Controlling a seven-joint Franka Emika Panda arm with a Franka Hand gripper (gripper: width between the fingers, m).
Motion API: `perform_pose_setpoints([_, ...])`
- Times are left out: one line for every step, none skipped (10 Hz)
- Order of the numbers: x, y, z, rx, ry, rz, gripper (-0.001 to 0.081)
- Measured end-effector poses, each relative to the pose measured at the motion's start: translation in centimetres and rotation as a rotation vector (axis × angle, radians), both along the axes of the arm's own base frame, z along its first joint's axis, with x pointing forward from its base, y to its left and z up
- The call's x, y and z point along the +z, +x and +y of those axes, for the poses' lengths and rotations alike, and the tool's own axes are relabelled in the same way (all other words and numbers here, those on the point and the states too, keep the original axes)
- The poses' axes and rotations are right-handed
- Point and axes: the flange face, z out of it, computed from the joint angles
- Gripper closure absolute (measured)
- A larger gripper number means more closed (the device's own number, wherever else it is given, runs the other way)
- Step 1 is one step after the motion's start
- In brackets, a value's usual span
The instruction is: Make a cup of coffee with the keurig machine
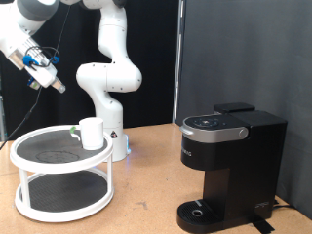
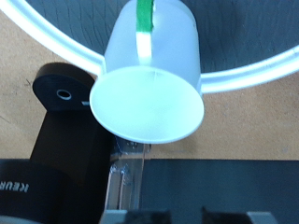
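Note:
The white cup (image 1: 92, 133) stands upright on the top shelf of a white round two-tier rack (image 1: 29, 144) at the exterior view's left. A green strip marks its handle (image 2: 143, 21). In the wrist view the cup (image 2: 149, 79) fills the middle, with its open mouth towards the camera. The black keurig machine (image 1: 229, 166) stands at the exterior view's right with its lid down; its round drip tray (image 2: 64, 93) shows in the wrist view. My gripper (image 1: 56, 86) hangs high above the rack, up and to the left of the cup, apart from it. Nothing shows between its fingers.
The arm's white base (image 1: 105, 97) stands behind the rack. A black curtain hangs behind the wooden table (image 1: 146, 190). The rack's white rim (image 2: 252, 75) curves past the cup in the wrist view. A cable runs from the machine at the lower right.

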Motion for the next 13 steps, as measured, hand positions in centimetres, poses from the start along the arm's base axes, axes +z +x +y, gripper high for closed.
perform_pose_setpoints([-1.1, 0.2, 0.0, -0.010, -0.013, 0.004, 0.0806])
perform_pose_setpoints([-2.3, 0.4, 0.0, -0.020, -0.030, 0.003, 0.0782])
perform_pose_setpoints([-3.6, 0.6, 0.2, -0.026, -0.043, -0.001, 0.0782])
perform_pose_setpoints([-4.7, 0.7, 0.6, -0.030, -0.050, -0.005, 0.0611])
perform_pose_setpoints([-5.7, 0.8, 0.9, -0.030, -0.053, -0.006, 0.0611])
perform_pose_setpoints([-6.7, 1.0, 1.4, -0.033, -0.052, -0.004, 0.0428])
perform_pose_setpoints([-7.4, 1.3, 1.9, -0.035, -0.049, -0.001, 0.0291])
perform_pose_setpoints([-8.1, 1.5, 2.5, -0.037, -0.049, -0.002, 0.0291])
perform_pose_setpoints([-8.6, 1.7, 2.9, -0.036, -0.051, 0.000, 0.0122])
perform_pose_setpoints([-9.1, 1.8, 3.3, -0.036, -0.056, 0.002, 0.0087])
perform_pose_setpoints([-9.4, 1.8, 3.6, -0.035, -0.057, 0.005, 0.0087])
perform_pose_setpoints([-9.7, 1.7, 3.8, -0.037, -0.060, 0.006, 0.0074])
perform_pose_setpoints([-10.0, 1.7, 3.9, -0.040, -0.063, 0.008, 0.0074])
